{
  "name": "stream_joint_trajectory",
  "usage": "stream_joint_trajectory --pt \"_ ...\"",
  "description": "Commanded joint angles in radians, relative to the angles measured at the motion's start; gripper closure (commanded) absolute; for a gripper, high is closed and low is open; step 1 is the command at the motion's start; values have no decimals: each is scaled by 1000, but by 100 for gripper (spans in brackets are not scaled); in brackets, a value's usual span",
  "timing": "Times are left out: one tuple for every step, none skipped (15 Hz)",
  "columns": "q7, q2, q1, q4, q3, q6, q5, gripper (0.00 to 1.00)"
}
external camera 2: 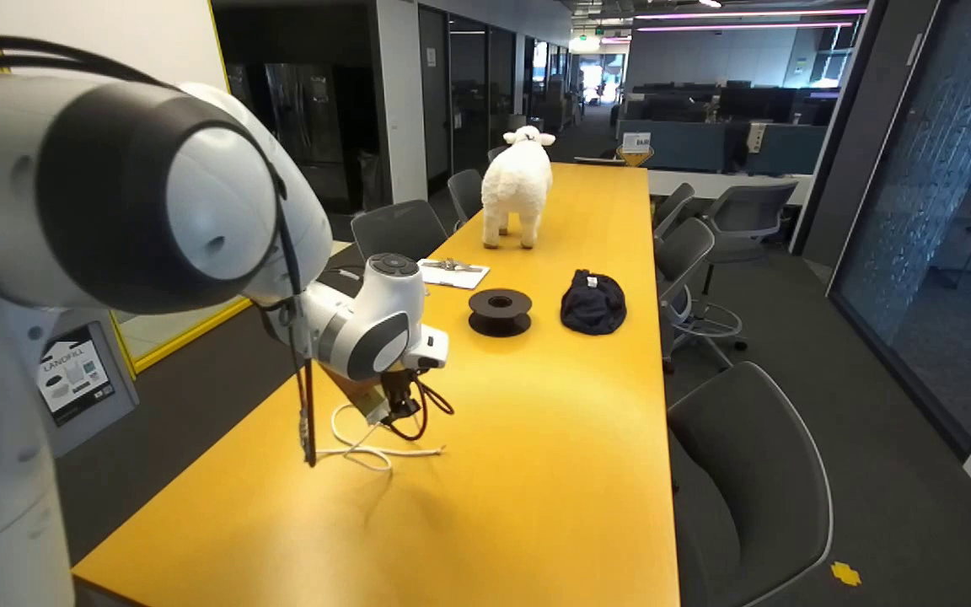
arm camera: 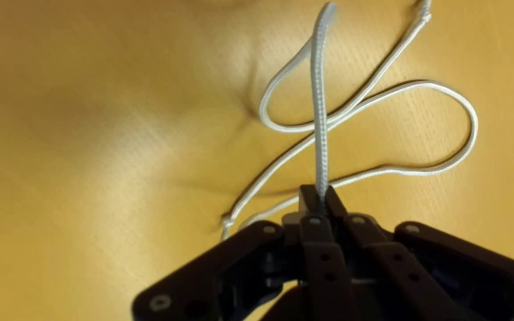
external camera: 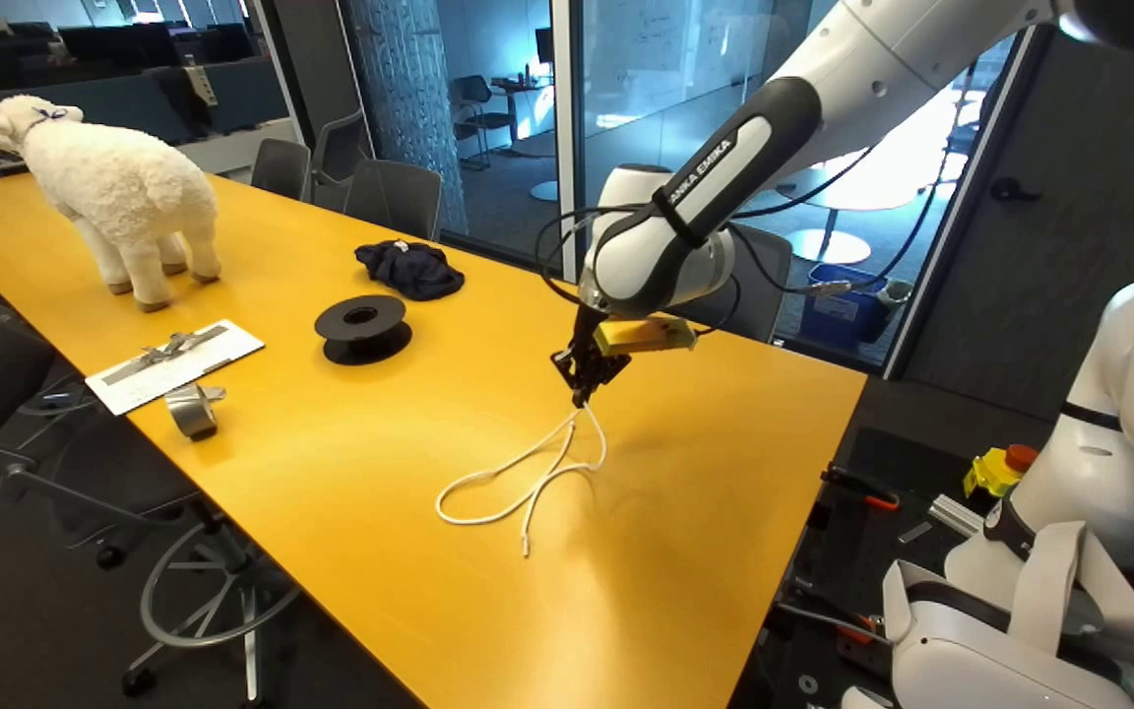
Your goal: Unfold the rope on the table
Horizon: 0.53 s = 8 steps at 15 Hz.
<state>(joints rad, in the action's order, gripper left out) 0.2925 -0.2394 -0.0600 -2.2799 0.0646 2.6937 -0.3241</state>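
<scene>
The white rope (external camera: 543, 483) lies in crossing loops on the glossy yellow-orange table (external camera: 380, 492). It also shows in an exterior view (external camera 2: 410, 453) and the wrist view (arm camera: 321, 98). My gripper (external camera: 580, 399) is shut on a bight of the rope and holds it above the table near the loops; its fingertips (arm camera: 321, 196) pinch one strand in the wrist view. One knotted part lies at the upper right there, another at the lower left beside the fingers. Part of the rope is hidden behind the gripper. The gripper also shows in an exterior view (external camera 2: 401, 410).
A black spool (external camera: 362, 333) and a dark cap (external camera: 411, 269) stand further along the table. A white board with a grey object (external camera: 173, 366), a tape roll (external camera: 193, 412) and a plush sheep (external camera: 119, 187) lie beyond. Chairs (external camera 2: 751, 472) line the table's sides.
</scene>
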Motion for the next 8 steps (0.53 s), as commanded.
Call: stream_joint_trajectory --pt "-175 201 86 -158 -25 -15 -23 99" --pt "-201 240 105 -189 -47 -20 -17 99" --pt "-234 274 127 -216 -72 -24 -13 99" --pt "-258 308 147 -242 -103 -29 6 99" --pt "-283 331 169 -261 -135 -35 17 99" --pt "-306 347 190 -273 -165 -40 29 99" --pt "-331 358 211 -281 -195 -47 40 99" --pt "-350 364 227 -286 -220 -52 52 99"
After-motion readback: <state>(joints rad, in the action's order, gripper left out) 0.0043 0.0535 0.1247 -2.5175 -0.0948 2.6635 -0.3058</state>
